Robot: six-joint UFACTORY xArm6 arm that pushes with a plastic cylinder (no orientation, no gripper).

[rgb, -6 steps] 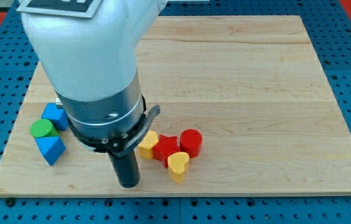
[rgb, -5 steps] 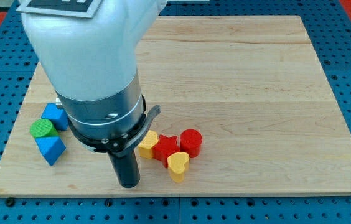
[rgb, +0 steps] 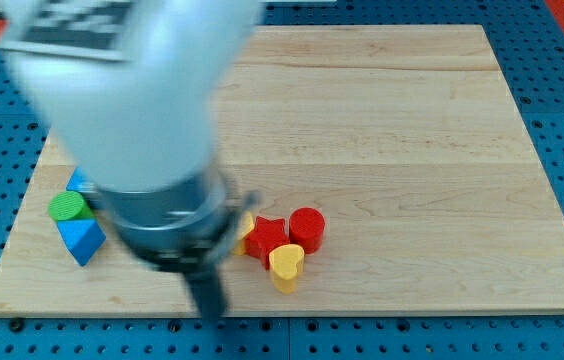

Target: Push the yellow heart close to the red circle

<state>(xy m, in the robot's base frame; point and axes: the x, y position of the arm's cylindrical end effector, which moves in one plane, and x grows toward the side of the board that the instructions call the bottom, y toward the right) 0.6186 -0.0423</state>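
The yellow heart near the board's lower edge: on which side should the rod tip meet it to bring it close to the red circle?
Probably the yellow heart's lower-left side, pushing up and right, since the red circle sits just up-right of it. My tip, blurred, is at the heart's lower left. A red block touches its upper left.

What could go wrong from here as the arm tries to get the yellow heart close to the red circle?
1. The yellow heart touches a red block at its upper left; a push may shift that block too.
2. My tip is blurred, left of the heart and below another yellow block; it could clip that block.
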